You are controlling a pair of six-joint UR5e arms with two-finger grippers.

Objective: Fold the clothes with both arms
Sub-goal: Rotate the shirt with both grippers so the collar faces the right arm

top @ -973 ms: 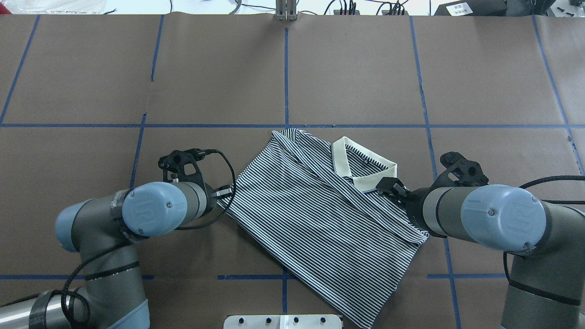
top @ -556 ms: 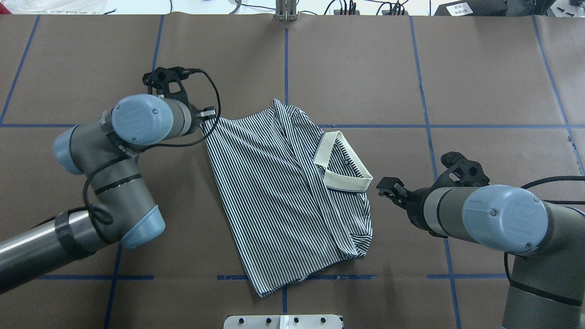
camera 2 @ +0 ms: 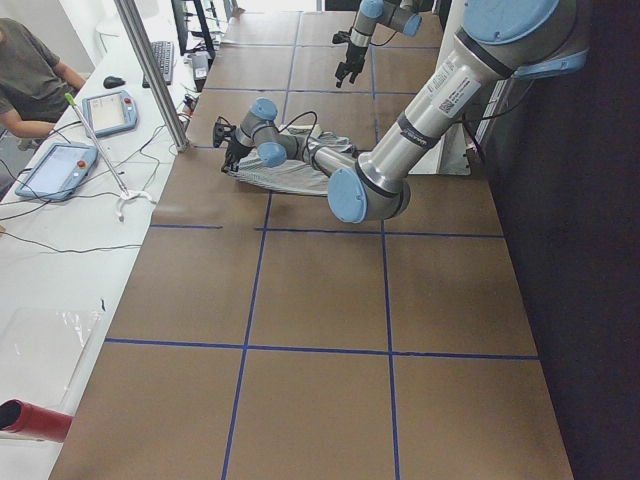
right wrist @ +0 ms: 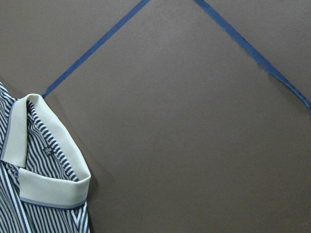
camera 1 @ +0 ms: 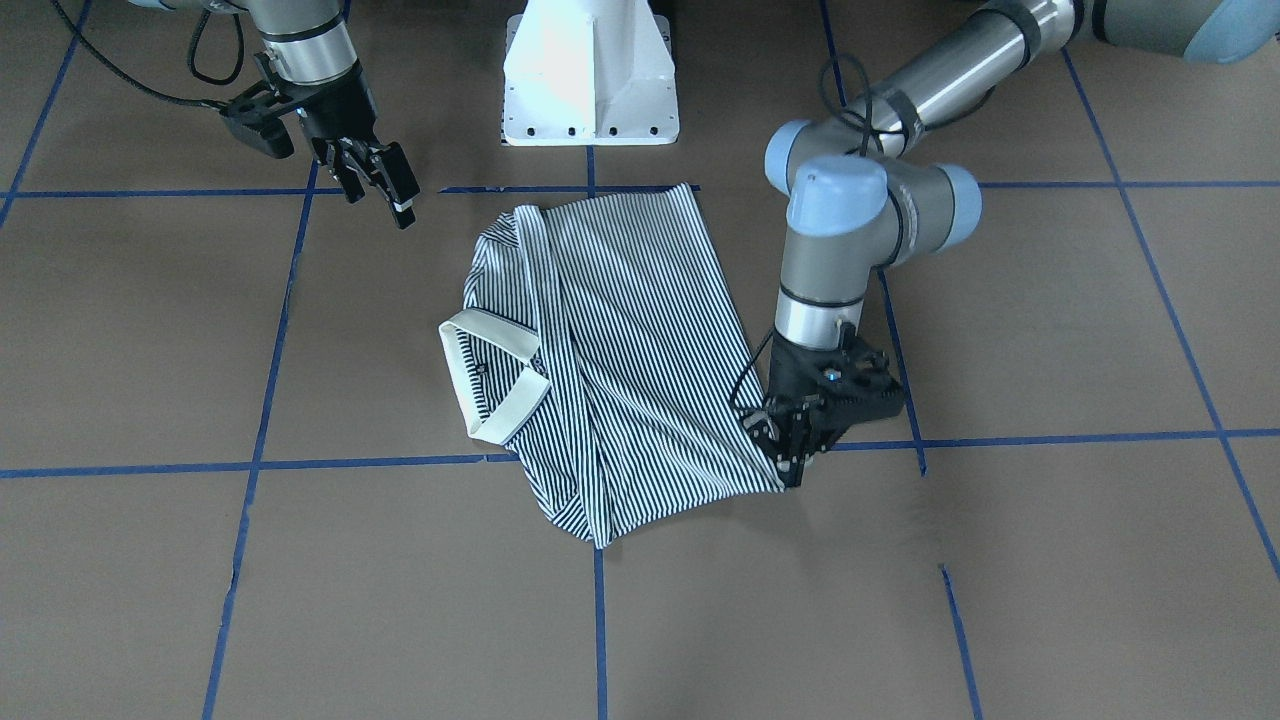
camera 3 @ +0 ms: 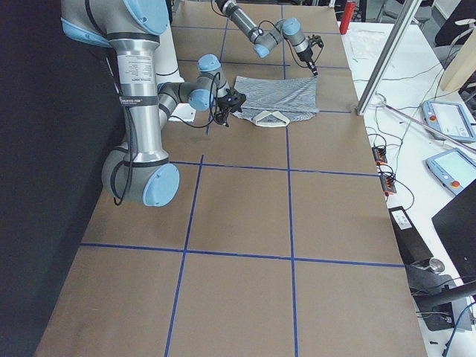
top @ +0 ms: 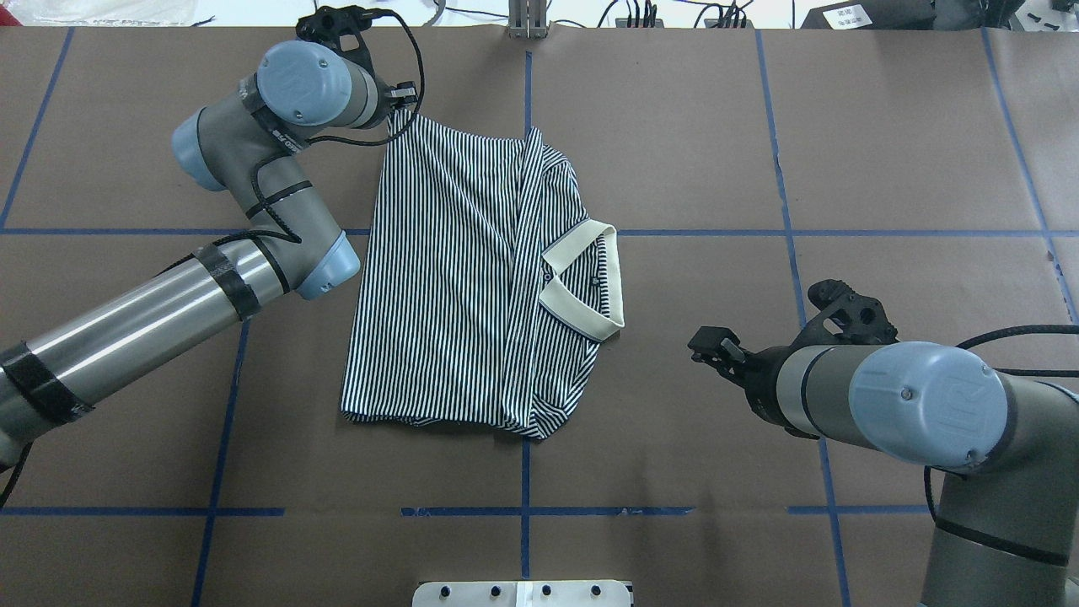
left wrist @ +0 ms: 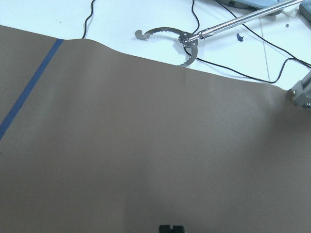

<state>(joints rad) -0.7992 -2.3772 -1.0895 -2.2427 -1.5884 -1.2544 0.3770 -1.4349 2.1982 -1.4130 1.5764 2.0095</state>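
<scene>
Left fingers (camera 1: pixel 794 464) on polo shirt (camera 1: pixel 620 320) corner

The shirt (top: pixel 447 278) has thin navy-and-white stripes, collar (top: pixel 614 282) cream; bench (top: pixel 674 126) brown, gridded with blue tape (top: pixel 657 233); my left tool (camera 1: pixel 790 462) and right tool (camera 1: pixel 385 200) black.

Overhead and front-facing views look down from opposite sides, sharing the shirt (top: pixel 455 278).

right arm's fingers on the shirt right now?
No, the right gripper hangs apart from the polo shirt, with bare table between it and the collar.
</scene>
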